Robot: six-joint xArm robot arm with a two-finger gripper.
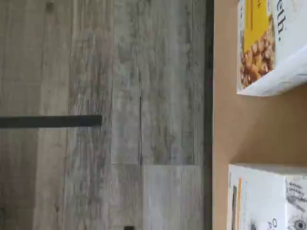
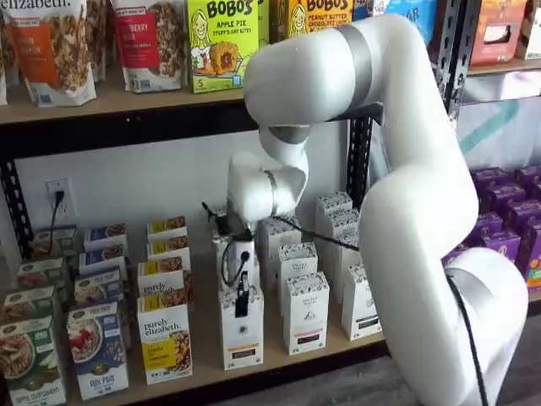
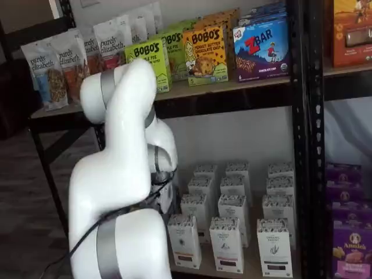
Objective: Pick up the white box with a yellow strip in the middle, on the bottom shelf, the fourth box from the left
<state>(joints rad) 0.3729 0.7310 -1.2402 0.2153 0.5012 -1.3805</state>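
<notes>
The white box [image 2: 243, 338], a tall narrow carton with a patterned top band and a thin yellow-orange strip, stands at the front of the bottom shelf [image 2: 207, 372]. My gripper [image 2: 243, 300] hangs directly over its top. One black finger shows against the box's upper front, side-on, so no gap can be read. The wrist view shows a corner of the white box [image 1: 261, 201] with its orange strip on the tan shelf board [image 1: 240, 129] behind the black front rail [image 1: 208, 115]. In a shelf view my arm [image 3: 125, 174] hides part of the gripper, but the box shows.
A "purely elizabeth" box with a yellow panel [image 2: 165, 342] stands just left of the white box and also shows in the wrist view [image 1: 268, 43]. White cartons with black strips [image 2: 306, 313] stand just right. Purple boxes [image 2: 507, 228] sit further right. The upper shelf [image 2: 127, 101] holds snack boxes overhead.
</notes>
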